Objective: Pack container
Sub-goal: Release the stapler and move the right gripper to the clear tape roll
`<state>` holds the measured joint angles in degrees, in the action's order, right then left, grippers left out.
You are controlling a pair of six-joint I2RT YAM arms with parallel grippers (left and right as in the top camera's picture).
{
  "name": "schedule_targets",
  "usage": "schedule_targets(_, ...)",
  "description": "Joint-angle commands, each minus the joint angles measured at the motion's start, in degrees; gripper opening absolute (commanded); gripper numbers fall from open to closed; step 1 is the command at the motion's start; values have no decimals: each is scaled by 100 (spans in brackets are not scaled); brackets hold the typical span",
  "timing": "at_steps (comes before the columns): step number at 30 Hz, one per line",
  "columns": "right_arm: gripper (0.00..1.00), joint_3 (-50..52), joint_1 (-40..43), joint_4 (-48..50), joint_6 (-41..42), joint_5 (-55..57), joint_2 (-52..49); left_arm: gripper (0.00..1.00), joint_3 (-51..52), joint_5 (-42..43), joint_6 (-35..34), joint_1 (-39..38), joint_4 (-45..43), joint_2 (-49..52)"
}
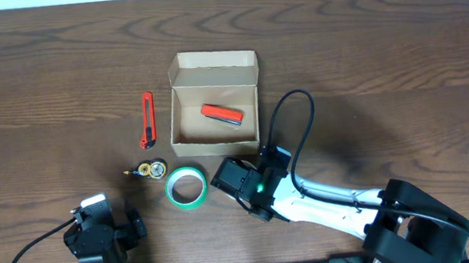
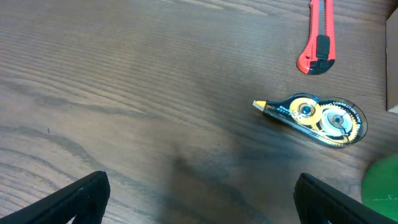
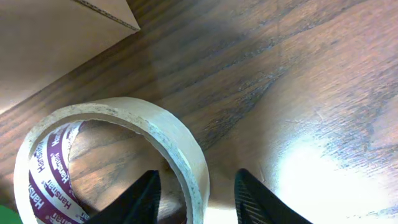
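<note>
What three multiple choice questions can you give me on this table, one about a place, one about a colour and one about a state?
1. Where is the correction tape dispenser?
A. Inside the container
B. On the table, between the red cutter and a tape roll
C. On the container's flap

2. What colour is that tape roll?
A. Blue
B. Yellow
C. Green

3. How is the container?
A. Open, flap up
B. Closed
C. Taped shut

Answers:
1 B, since the overhead view shows the dispenser on bare wood below the cutter and above the roll.
2 C, since the ring is plainly green from above.
3 A, since you can see straight into the box, where a red item lies.
</note>
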<state>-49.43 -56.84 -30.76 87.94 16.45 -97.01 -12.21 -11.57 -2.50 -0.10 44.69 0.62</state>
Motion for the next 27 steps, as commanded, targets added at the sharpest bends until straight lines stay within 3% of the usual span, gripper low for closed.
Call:
schedule_targets(1, 38, 39, 42, -9, 31, -42, -50, 96, 170, -46, 83, 17, 201, -37)
schedule_targets(11, 23, 44, 42, -15, 31, -170, -52, 95, 170, -46, 83, 17, 201, -37)
schedule_targets(19, 1, 48, 39, -98, 28, -216, -52, 95, 170, -46, 83, 17, 201, -37)
schedule_targets(27, 1, 46, 39, -455, 28, -407, 7, 95, 170, -44, 83, 17, 201, -37)
